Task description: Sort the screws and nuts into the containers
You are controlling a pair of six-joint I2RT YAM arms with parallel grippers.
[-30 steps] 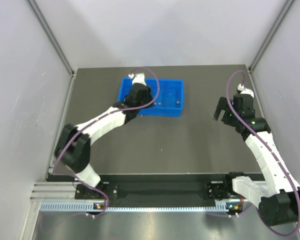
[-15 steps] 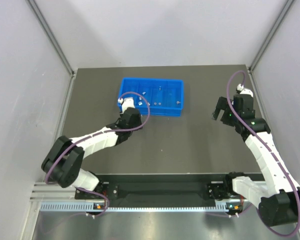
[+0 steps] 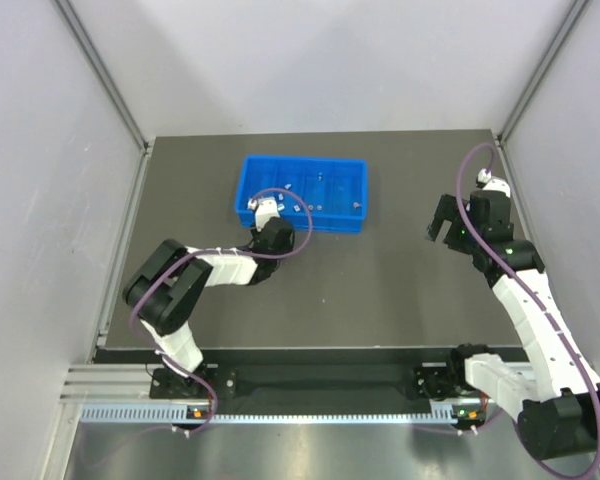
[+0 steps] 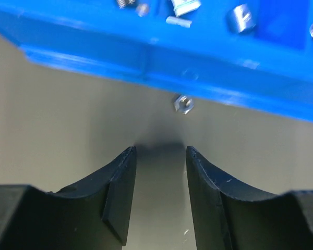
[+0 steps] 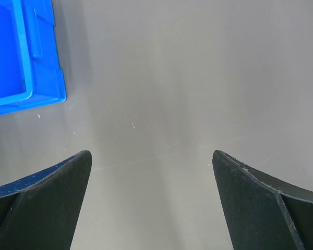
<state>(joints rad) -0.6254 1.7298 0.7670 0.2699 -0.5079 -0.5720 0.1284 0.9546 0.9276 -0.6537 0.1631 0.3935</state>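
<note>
Left hand (image 4: 160,151) sits low over the desk (image 4: 52,120), fingers parted, nothing between them. One nut (image 4: 183,103) lies loose on the desk just ahead of the fingertips, right beside the outer wall of the blue tray (image 4: 146,57). More nuts (image 4: 241,15) and screws (image 4: 177,22) are inside the tray. Right hand (image 5: 151,156) is spread wide and empty, above the desk, well right of the tray.
</note>
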